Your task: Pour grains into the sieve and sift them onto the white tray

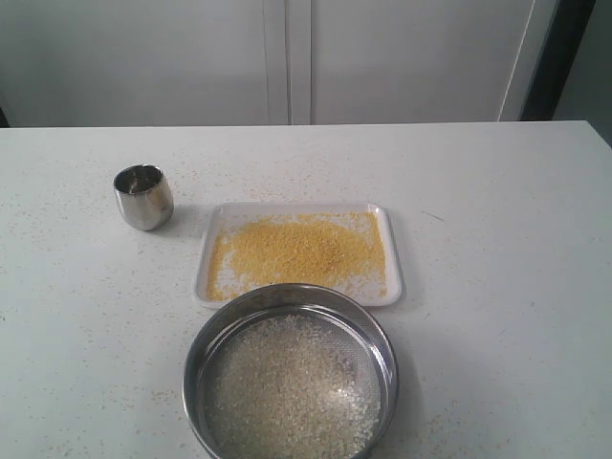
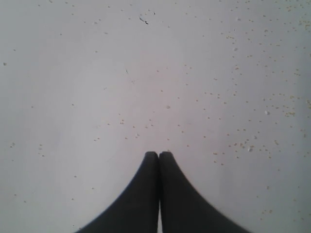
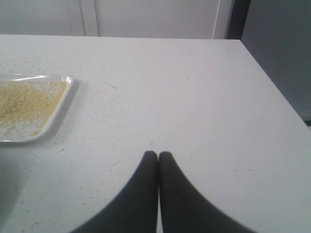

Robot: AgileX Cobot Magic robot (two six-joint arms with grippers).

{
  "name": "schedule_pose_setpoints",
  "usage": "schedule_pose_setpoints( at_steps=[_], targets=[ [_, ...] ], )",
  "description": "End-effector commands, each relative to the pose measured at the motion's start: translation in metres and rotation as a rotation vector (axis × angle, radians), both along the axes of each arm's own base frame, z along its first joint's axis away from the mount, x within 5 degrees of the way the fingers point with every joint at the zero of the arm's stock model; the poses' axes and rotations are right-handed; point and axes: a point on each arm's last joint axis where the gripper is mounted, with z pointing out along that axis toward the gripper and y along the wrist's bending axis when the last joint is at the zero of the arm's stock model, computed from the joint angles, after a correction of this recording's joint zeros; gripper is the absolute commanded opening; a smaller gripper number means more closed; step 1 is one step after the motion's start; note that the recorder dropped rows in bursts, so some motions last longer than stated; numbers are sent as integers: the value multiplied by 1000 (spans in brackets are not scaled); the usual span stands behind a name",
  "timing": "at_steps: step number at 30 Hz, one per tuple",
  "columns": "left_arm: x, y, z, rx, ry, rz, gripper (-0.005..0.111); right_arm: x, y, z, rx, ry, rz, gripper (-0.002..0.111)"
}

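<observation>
Yellow grains [image 1: 296, 251] are spread on the white tray [image 1: 393, 268], located near the right tool [image 3: 158, 154] but not touching it. Paler ones are retained in the sieve [image 1: 287, 293]. Both the right tool and the left tool [image 2: 159, 154] are fully closed and empty.

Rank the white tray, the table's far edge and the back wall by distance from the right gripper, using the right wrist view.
1. The white tray, on the table beside the right gripper.
2. The table's far edge, ahead.
3. The back wall, beyond the table.
</observation>
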Motion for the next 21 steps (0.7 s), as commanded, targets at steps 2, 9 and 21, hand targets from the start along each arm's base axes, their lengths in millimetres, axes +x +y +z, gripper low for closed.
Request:
schedule_pose_setpoints(
  at_steps=[2,9,21],
  targets=[
    [-2,0,-2,-4,7,4,0,2,0,-10,-8,-4,-2,0],
    [-2,0,-2,-4,7,4,0,3,0,-14,-8,-14,0,0],
    [-2,0,-2,-4,7,4,0,3,0,-14,-8,-14,0,0]
  ],
)
